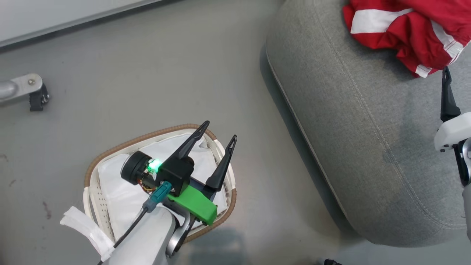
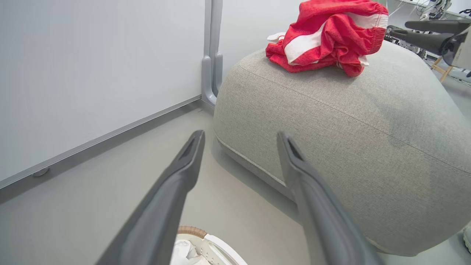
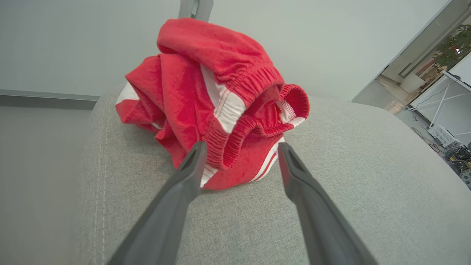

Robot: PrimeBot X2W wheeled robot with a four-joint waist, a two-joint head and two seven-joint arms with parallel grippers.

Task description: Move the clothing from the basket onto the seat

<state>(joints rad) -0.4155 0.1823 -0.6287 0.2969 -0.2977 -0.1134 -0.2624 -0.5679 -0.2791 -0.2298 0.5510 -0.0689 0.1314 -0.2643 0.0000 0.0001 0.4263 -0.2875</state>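
- At far left of the head view, 9 o'clock: metal leg [image 1: 16,86] with a black caster [image 1: 36,99] on the grey floor [image 1: 147,73]. A white wall panel [image 1: 55,18] runs along 11 o'clock.
- 7 o'clock: basket [image 1: 97,195] sits on the floor, with a brown woven rim and a white perforated wall. A crumpled white liner [image 1: 117,191] lies inside.
- Left gripper [image 1: 220,130] hangs over the basket's right half with its fingers aimed at 1 o'clock. Jaws are spread wide and hold nothing. A green light is lit on its body.
- Left wrist view: the same wide gap shows, with a bit of basket rim at 6 o'clock and the seat ahead at 2 o'clock.
- Centre: a strip of bare floor lies between the basket and the seat, and the two don't touch.
- 3 o'clock: seat [image 1: 349,147], a big grey cushion with a rounded edge, a stitched seam along it and a darker patch on top.
- 1 o'clock: clothing [image 1: 404,33] lies on top of the seat in a crumpled heap, red with white stripes. The right wrist view shows an elastic waistband.
- Right edge, 3 o'clock: one dark finger of the right gripper [image 3: 241,147] shows in the head view, with its tip just beside the heap's near edge.
- Right wrist view: jaws stand wide and aren't clamping. The heap's near hem sits at the tips, at 12 o'clock. Can't tell whether the tips touch the cloth.
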